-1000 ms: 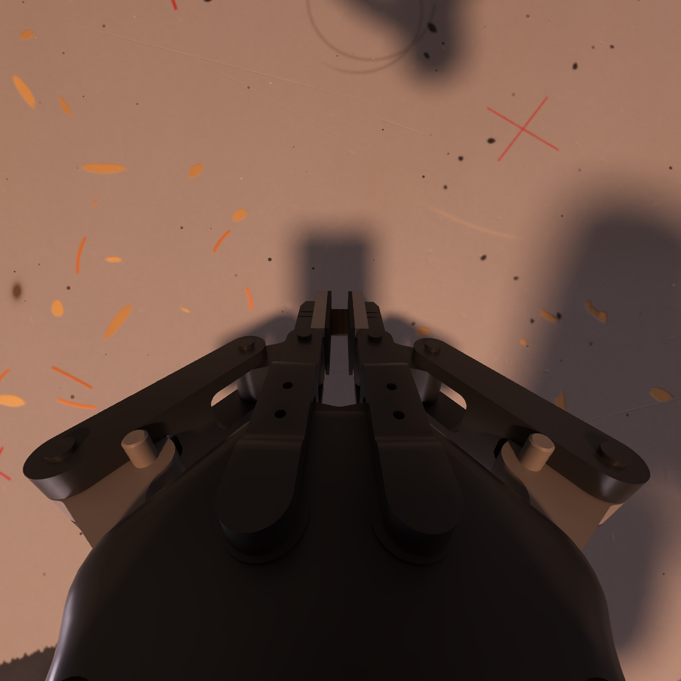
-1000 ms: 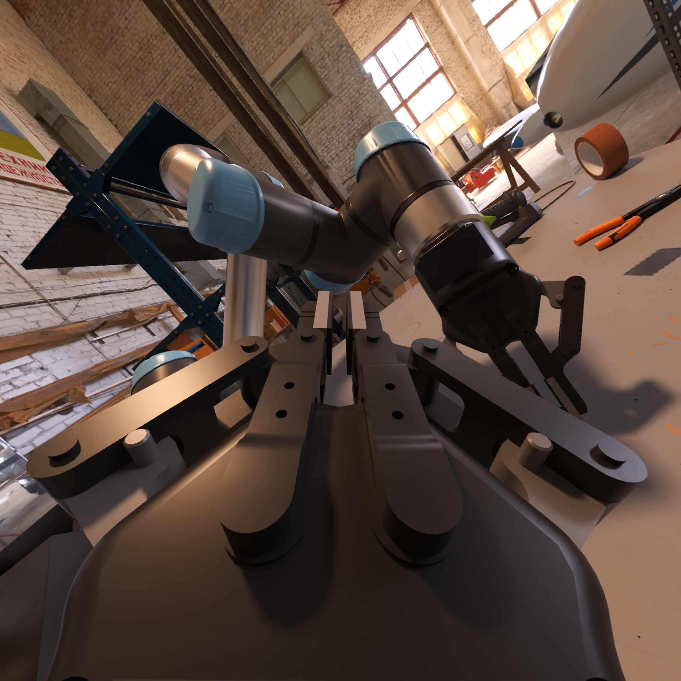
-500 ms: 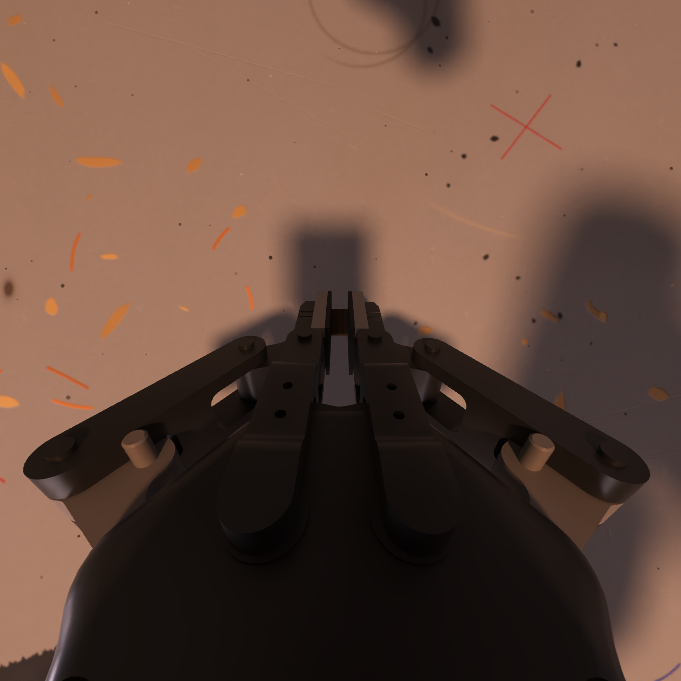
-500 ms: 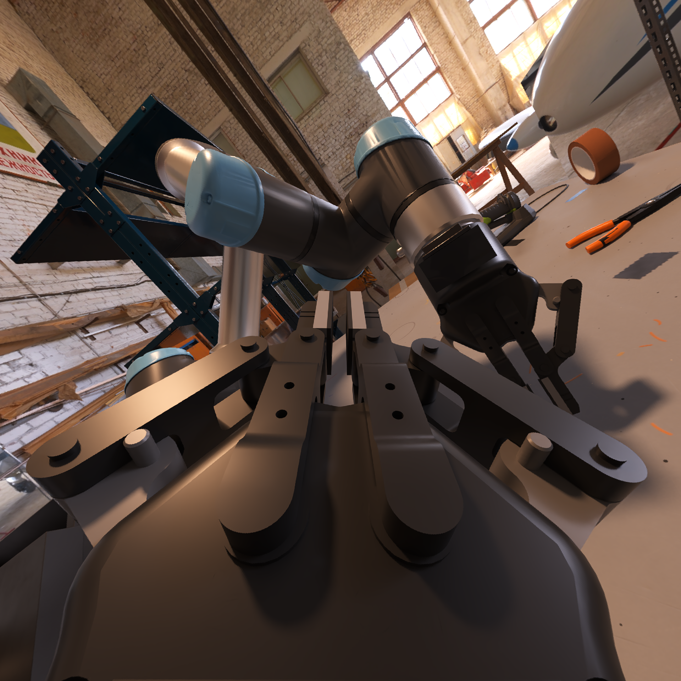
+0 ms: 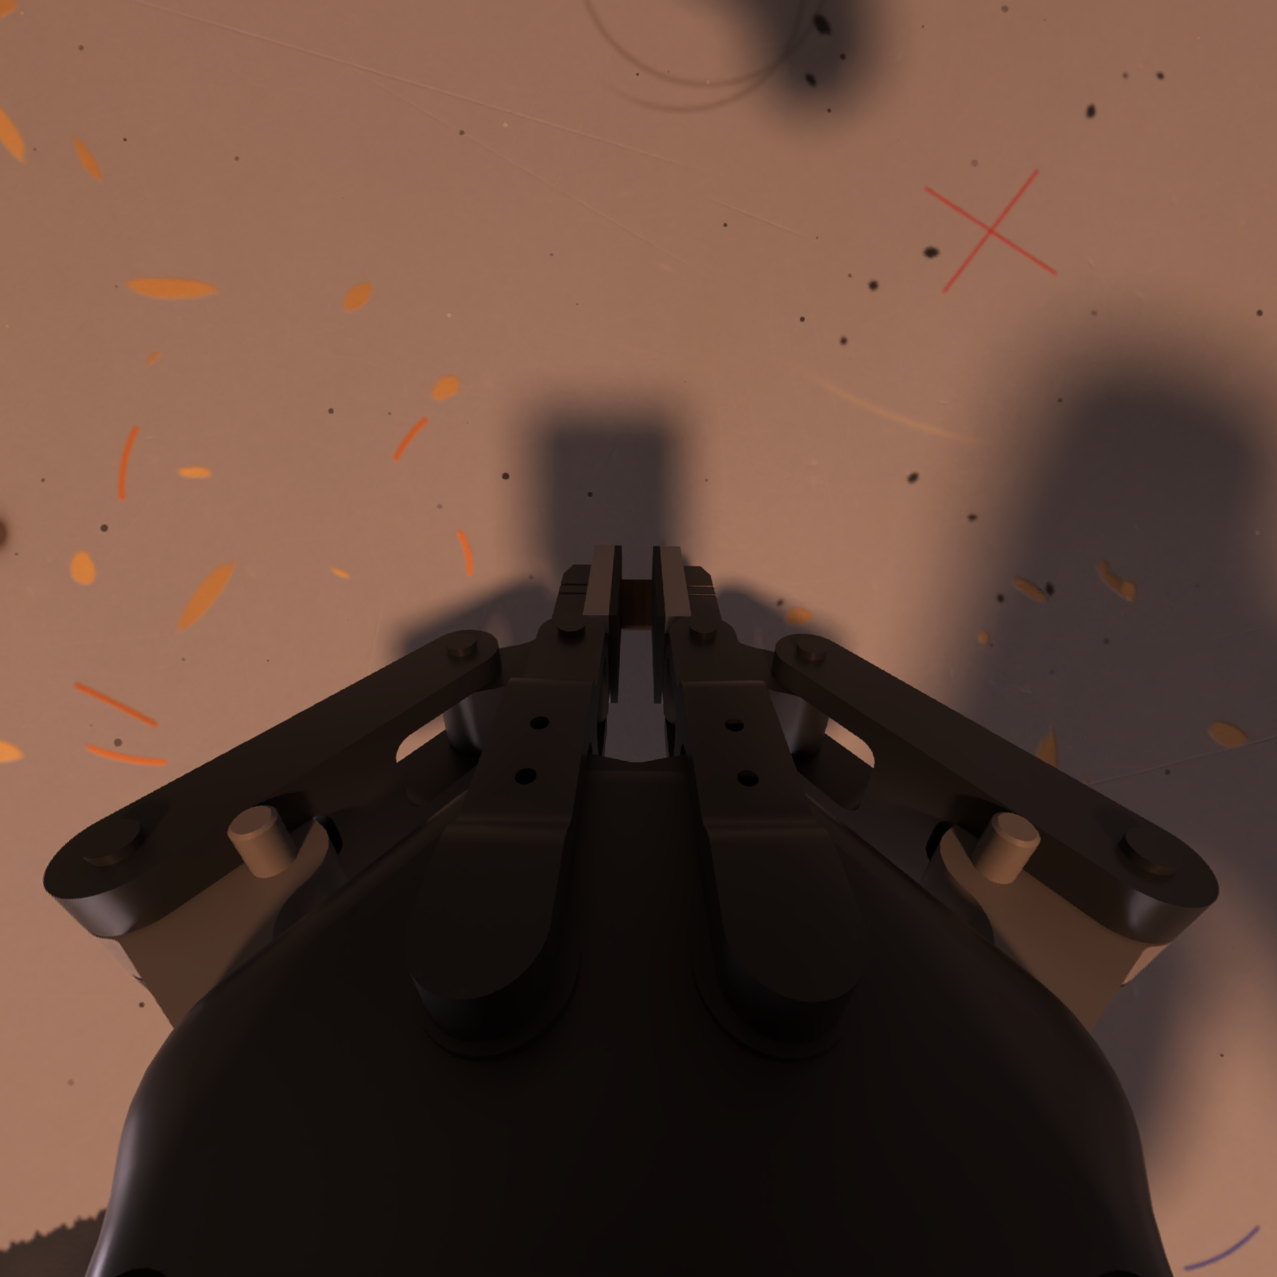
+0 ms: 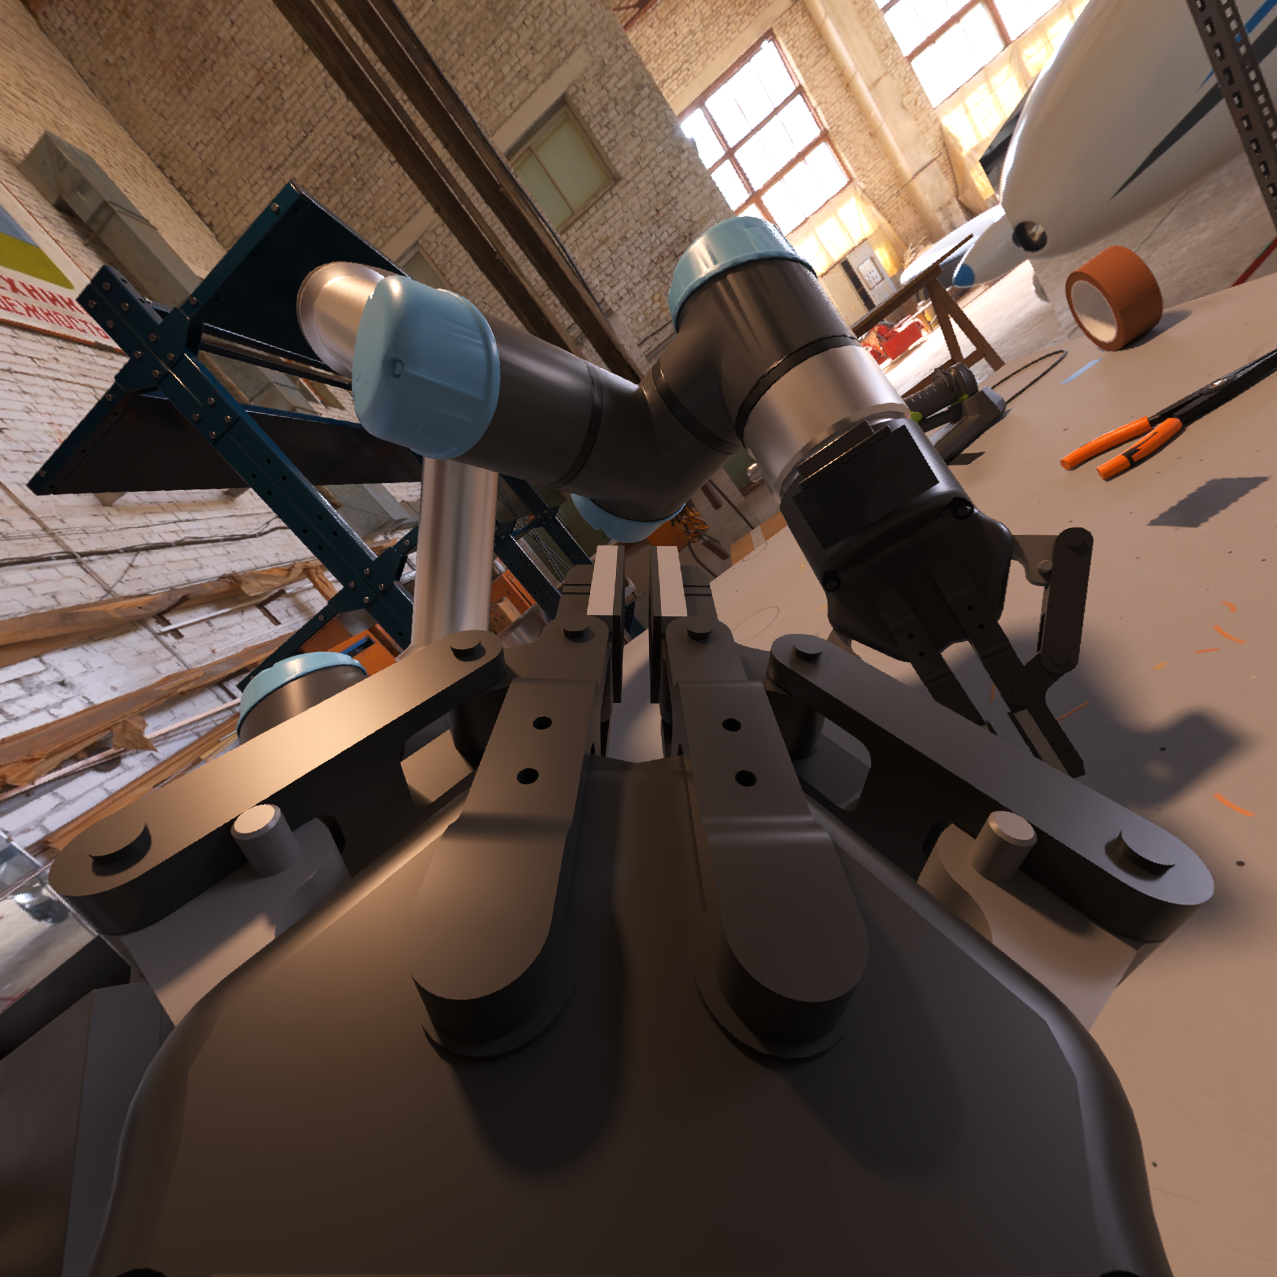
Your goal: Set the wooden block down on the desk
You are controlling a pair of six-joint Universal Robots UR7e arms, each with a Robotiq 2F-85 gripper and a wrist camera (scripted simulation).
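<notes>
A: Where is the wooden block (image 5: 636, 605)?

B: Clamped between the fingers (image 5: 600, 580) of the left gripper (image 5: 636, 584), a little back from the tips. Only a small brown face shows in the gap, so I cannot tell which way its long axis runs.

A: And the tabletop (image 5: 484, 207)?

B: Straight ahead of those fingers. The left wrist view looks down on its tan surface, and the gripper's shadow lies just beyond the tips, soft-edged, so I judge the block is above the surface and not touching. From the right wrist view, the left gripper (image 6: 1016, 725) slants down with its tips near the tabletop (image 6: 1140, 1036), though the block itself is hidden there.

A: So the move is along the fingers?

B: Yes, I'd judge so: lower along the finger direction until the block meets the surface, then open.

A: What about the other arm?

B: The right gripper (image 6: 636, 587) is drawn nearly together on nothing, a slim gap between its pads, low and off to the side. The left is the one on the job.

A: Anything in the way?

B: Orange flecks (image 5: 204, 594) and a red cross mark (image 5: 989, 230) only. Orange-handled pliers (image 6: 1133, 442) and a tape roll (image 6: 1112, 297) sit well apart.
</notes>
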